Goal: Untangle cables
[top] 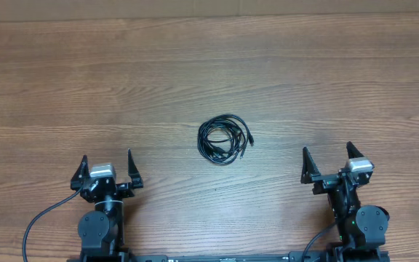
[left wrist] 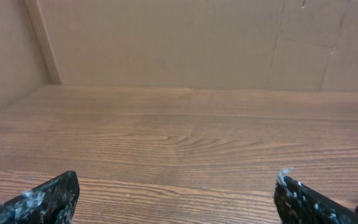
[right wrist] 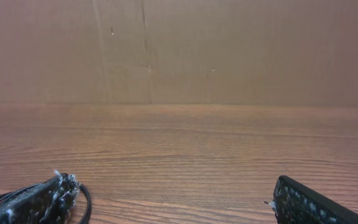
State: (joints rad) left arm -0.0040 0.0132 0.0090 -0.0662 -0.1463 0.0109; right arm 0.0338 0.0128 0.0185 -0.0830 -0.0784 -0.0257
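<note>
The cables (top: 224,139) lie as one small coiled black bundle on the wooden table, midway between my two arms and a little beyond them; a plug end sticks out at its right (top: 252,138). My left gripper (top: 108,166) is open and empty, to the bundle's lower left. My right gripper (top: 329,159) is open and empty, to its lower right. In the left wrist view my fingertips (left wrist: 176,196) frame bare wood. In the right wrist view a loop of the cables (right wrist: 84,199) shows beside my left fingertip; my gripper (right wrist: 169,199) holds nothing.
The wooden table (top: 209,65) stretches far beyond the bundle. A brown cardboard wall (left wrist: 166,43) stands along its far edge and left side. Thick black wires (top: 42,218) run from the arm bases at the front edge.
</note>
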